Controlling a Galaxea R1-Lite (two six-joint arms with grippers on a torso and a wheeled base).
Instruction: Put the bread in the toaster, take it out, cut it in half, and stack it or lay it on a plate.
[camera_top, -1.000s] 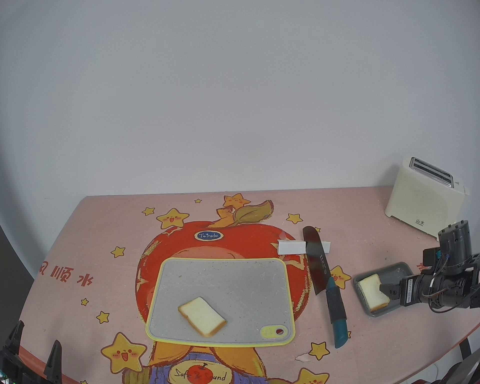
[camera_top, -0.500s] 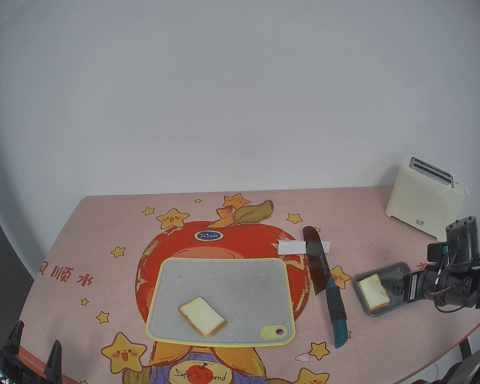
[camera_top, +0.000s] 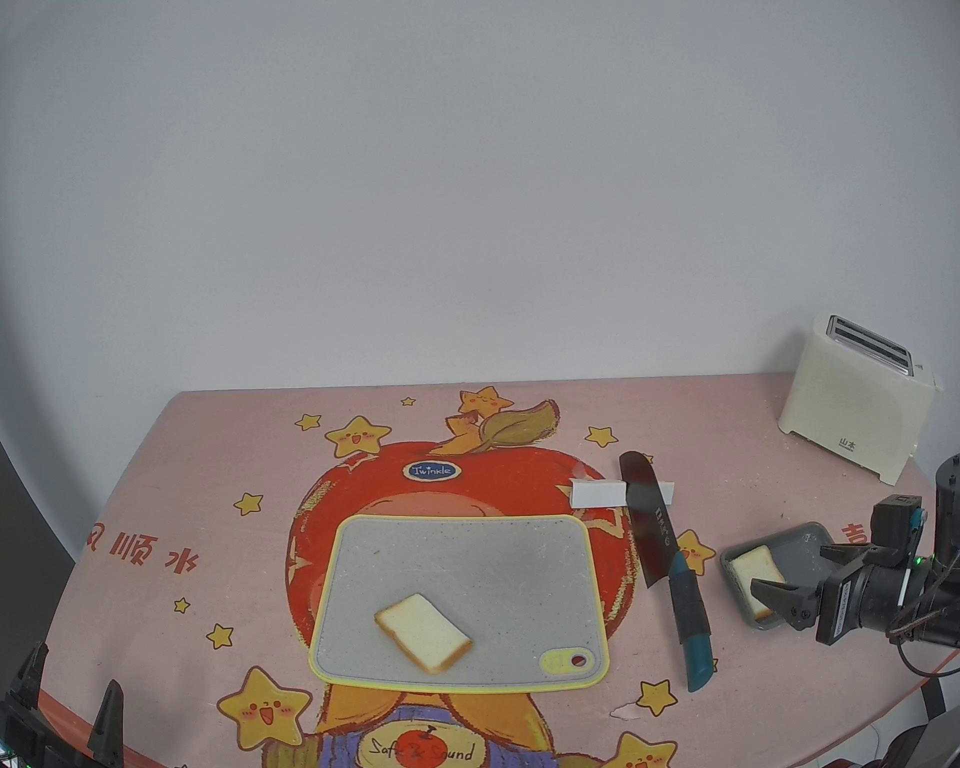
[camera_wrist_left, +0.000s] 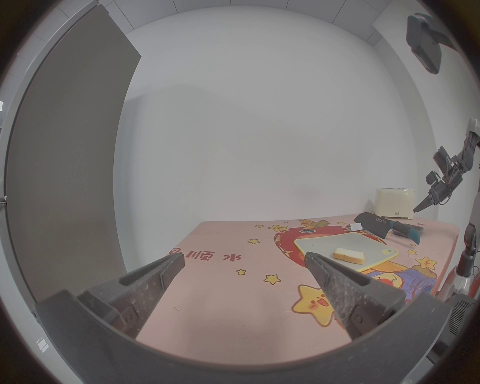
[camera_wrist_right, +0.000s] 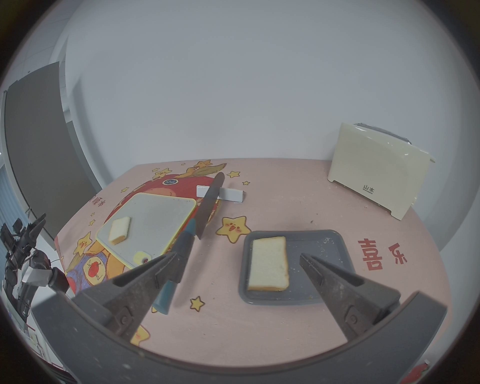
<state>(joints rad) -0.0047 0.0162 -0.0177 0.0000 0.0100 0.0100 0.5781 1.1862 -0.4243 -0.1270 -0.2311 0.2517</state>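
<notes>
The right gripper (camera_top: 778, 603) is hovering to the right of the cutting board (camera_top: 480, 560), jaws wide open and empty, just beside the plate (camera_top: 810, 545) holding 1 bread half (camera_top: 757, 570). The other half (camera_top: 422, 633) is lying slantwise on the board, left of the knife (camera_top: 668, 560). The left gripper (camera_wrist_left: 244, 260), equally open and empty, is waiting left of the board, seemingly no farther away. The left wrist view is showing that half's thickness.

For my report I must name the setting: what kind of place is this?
Probably a test room staged as a kitchen corner: a toaster, a knife and a cutting board with a bread slice sit on a cartoon-printed table before bare white walls.
</notes>
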